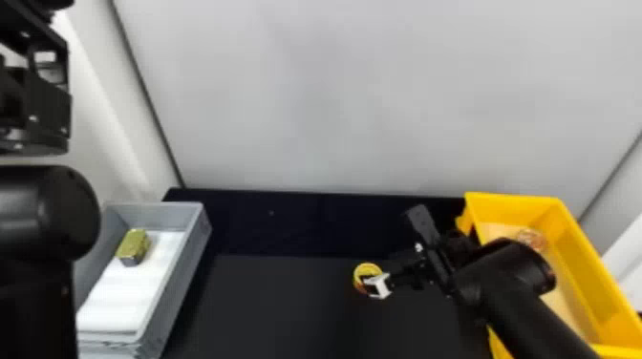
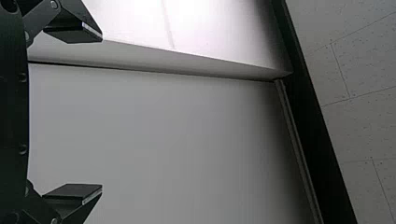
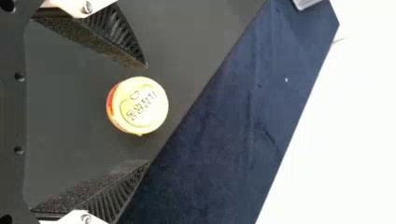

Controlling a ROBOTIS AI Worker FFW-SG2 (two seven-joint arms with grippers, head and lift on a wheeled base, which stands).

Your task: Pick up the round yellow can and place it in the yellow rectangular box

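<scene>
Near side: right arm [image 1: 540,315] enters from the near right, crossing over part of the yellow rectangular box [image 1: 587,248]. Left arm [image 1: 45,215] is raised at the left edge; its left tool [image 2: 102,112] stands wide open, nothing between its fingers.

Surface [image 1: 267,305]: dark, flat, between the two boxes. Right tool [image 1: 377,284] points down at it, right of the middle. Fingers set well apart, grip empty. Round yellow can [image 1: 365,268] stands upright on the surface, lid up, with orange-red on its side. Right wrist view puts it between the two fingers, apart from both and a little closer to the left one.

Left side: grey box [image 1: 184,267], lined with white sheeting. Small block [image 1: 133,243], gold-green on top, darker on the side, sits toward its far end.

Right side: yellow rectangular box has a pale tan bottom; a clear, orange-tinted item [image 1: 530,238] lies toward its far end. Exact nature cannot be told.

Far side: dark blue-black strip [image 1: 310,224] runs behind the surface; beyond it, a plain pale grey wall [image 1: 334,95].
</scene>
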